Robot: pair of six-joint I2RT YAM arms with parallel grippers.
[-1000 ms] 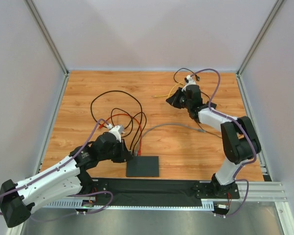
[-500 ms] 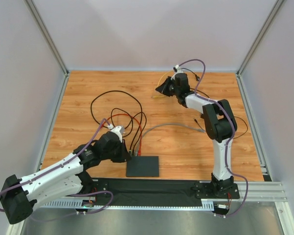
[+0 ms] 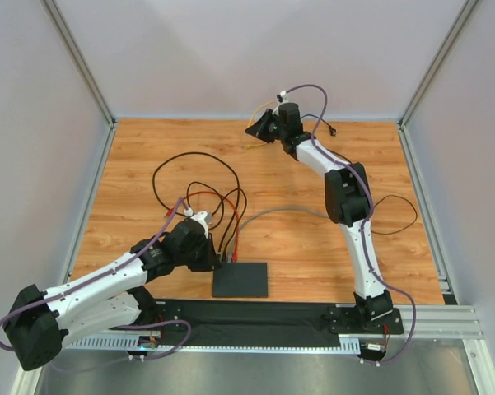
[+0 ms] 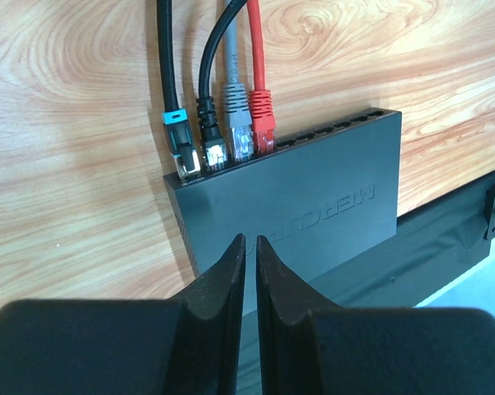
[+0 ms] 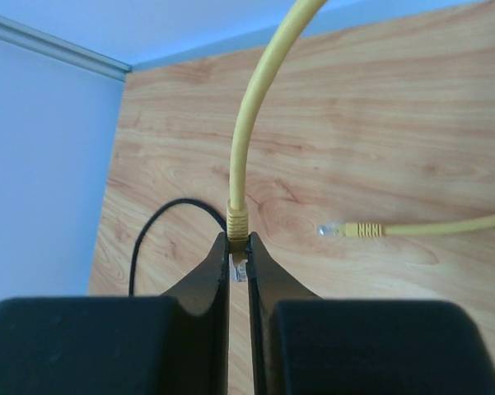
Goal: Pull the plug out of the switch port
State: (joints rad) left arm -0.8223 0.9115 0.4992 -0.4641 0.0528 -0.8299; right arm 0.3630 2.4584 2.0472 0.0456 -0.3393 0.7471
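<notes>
Notably, flat matte-black switch [image 4: 313, 206] holds four plugs [image 4: 222, 140]; faint embossed lettering.

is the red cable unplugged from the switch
No, in the left wrist view the red cable's plug sits in a port of the switch, beside the grey, black and teal-booted plugs.

Even, bright, diffuse light, soft faint shadows, mild sheen on the wood; near claw bodies blur.
</notes>
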